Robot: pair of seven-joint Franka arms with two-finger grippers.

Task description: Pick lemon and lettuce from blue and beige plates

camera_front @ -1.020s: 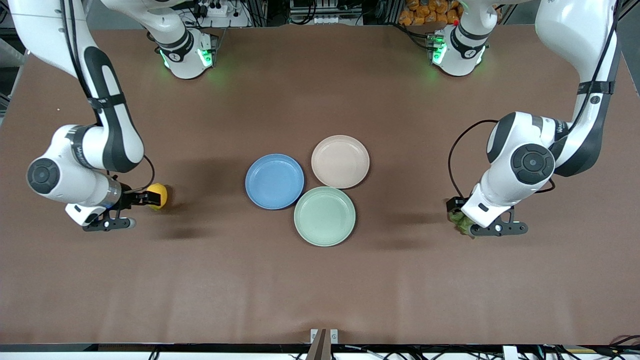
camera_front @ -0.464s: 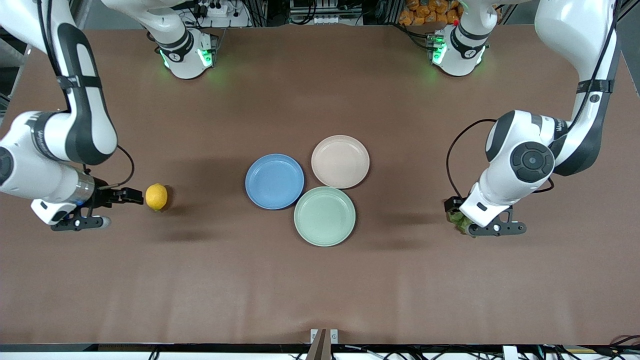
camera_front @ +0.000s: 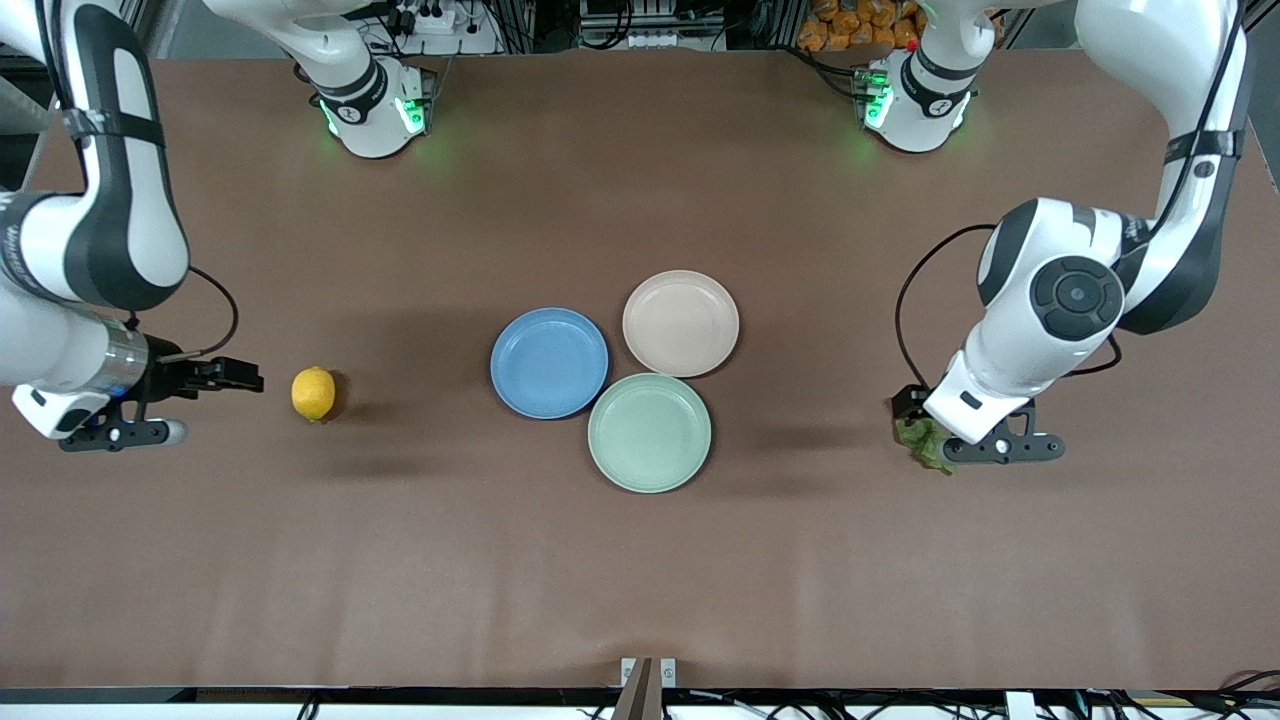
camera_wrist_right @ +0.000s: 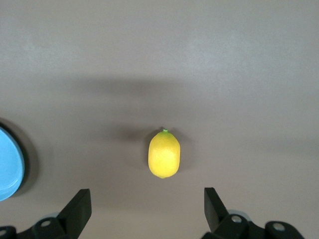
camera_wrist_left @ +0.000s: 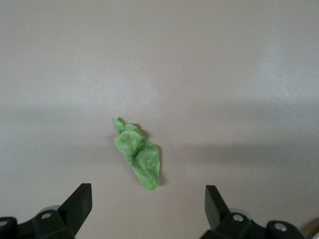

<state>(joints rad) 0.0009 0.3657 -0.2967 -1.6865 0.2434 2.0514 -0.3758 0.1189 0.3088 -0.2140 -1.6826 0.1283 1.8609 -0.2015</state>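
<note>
Here the right pincer point(camera_front: 232, 376) stands wide and empty, high above the lemon point(camera_front: 313, 393), which lies on the bare surface point(camera_front: 400, 560) toward the right arm's end. The left pincer point(camera_wrist_left: 148, 211) is spread wide too, empty, over the lettuce point(camera_front: 927, 445) lying on the surface at the left arm's end. Between them, the blue plate point(camera_front: 549, 362), beige plate point(camera_front: 681, 323) and mint-green plate point(camera_front: 650, 432) sit clustered, edges touching, each holding nothing.
</note>
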